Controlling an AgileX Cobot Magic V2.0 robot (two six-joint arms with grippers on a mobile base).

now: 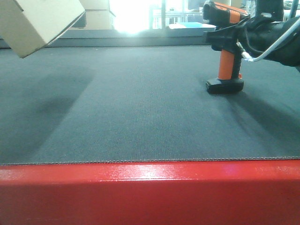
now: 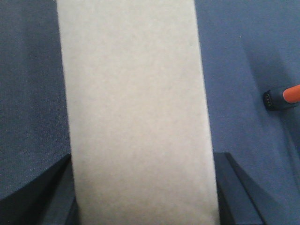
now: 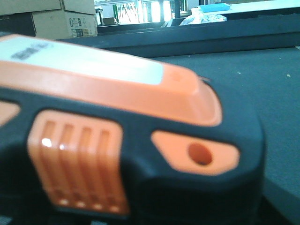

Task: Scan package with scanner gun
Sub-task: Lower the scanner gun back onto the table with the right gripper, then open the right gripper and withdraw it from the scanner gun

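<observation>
The package (image 1: 35,21), a plain tan cardboard box, hangs tilted in the air at the top left of the front view. In the left wrist view the package (image 2: 133,108) fills the middle, and my left gripper (image 2: 143,192) is shut on it, with dark fingers (image 2: 44,197) at both lower sides. No label shows. The scanner gun (image 1: 226,65) stands at the right with its black foot on the mat. My right gripper (image 1: 232,38) is clasped round its neck. The scanner gun's orange and black head (image 3: 126,136) fills the right wrist view and hides the fingers.
A dark grey-green mat (image 1: 136,108) covers the table, with a red edge (image 1: 150,192) at the front. Larger cardboard boxes (image 3: 51,18) stand beyond the far rim. The scanner's foot (image 2: 280,98) shows at the right of the left wrist view.
</observation>
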